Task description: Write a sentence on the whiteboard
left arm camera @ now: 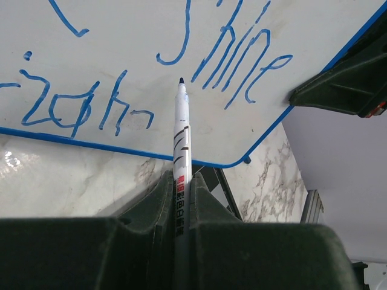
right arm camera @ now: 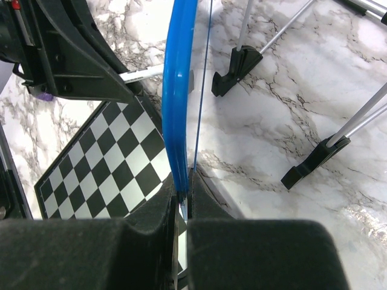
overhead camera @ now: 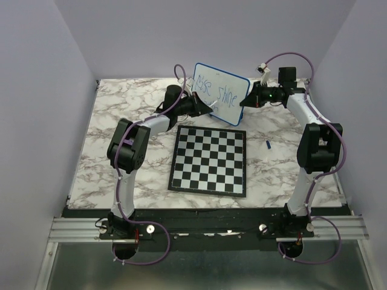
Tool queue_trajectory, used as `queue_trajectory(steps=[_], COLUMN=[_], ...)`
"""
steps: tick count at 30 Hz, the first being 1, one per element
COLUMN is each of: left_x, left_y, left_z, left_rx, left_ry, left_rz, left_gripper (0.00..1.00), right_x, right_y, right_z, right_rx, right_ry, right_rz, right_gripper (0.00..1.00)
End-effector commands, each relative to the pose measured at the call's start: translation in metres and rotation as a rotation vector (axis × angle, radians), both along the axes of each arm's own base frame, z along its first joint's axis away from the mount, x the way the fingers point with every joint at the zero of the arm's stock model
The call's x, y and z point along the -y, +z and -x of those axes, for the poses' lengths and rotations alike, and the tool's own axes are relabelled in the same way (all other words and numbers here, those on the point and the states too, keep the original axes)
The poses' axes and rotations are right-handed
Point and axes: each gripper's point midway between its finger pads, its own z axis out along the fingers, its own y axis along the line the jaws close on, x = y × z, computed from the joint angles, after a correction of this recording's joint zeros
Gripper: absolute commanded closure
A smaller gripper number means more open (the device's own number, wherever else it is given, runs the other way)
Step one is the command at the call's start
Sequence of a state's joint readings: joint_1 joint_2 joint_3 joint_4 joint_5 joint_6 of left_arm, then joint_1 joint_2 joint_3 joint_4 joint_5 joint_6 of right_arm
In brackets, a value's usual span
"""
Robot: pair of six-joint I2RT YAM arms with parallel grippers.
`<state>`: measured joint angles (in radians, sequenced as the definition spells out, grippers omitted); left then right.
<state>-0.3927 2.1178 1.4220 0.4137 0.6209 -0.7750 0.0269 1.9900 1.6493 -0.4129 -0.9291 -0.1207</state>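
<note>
Fingers point(left arm camera: 145, 211) of L gripper point(left arm camera: 181, 184) clamped on marker point(left arm camera: 181, 130), R gripper point(right arm camera: 184, 199) pinching whiteboard point(right arm camera: 178, 90) rim, sentence point(left arm camera: 239, 60) shows "shine", lower word cut off at left

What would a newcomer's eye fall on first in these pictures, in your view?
Most likely the whiteboard, held up tilted at the far side of the marble table, the right gripper clamped on its blue rim and a blue handwritten sentence across it. Next, the left gripper pinches a white marker with its tip at the board beneath "shine". A chessboard lies flat mid-table.
</note>
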Motion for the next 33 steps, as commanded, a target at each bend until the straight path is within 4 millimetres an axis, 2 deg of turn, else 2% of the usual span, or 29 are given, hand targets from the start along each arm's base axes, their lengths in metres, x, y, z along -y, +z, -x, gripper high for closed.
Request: queue_trajectory(steps=[1, 11, 27, 33], left_x=[0.001, 0.001, 0.004, 0.002], left_y=[-0.011, -0.023, -0.025, -0.038], left_z=[-0.006, -0.004, -0.004, 0.000], left_rx=[-0.019, -0.046, -0.052, -0.082], left_ry=[-0.003, -0.008, -0.025, -0.026], left_rz=[-0.017, -0.032, -0.028, -0.047], left_gripper=[1.00, 1.00, 1.00, 1.00], right_x=[-0.008, -0.009, -0.008, -0.009], right_y=[-0.003, -0.002, -0.002, -0.002], right_z=[0.007, 0.007, 0.007, 0.007], right_rx=[-0.024, -0.021, -0.023, -0.024], right_ry=[0.034, 0.036, 0.035, 0.036], right_rz=[-0.026, -0.026, -0.027, -0.028], right_gripper=[1.00, 1.00, 1.00, 1.00])
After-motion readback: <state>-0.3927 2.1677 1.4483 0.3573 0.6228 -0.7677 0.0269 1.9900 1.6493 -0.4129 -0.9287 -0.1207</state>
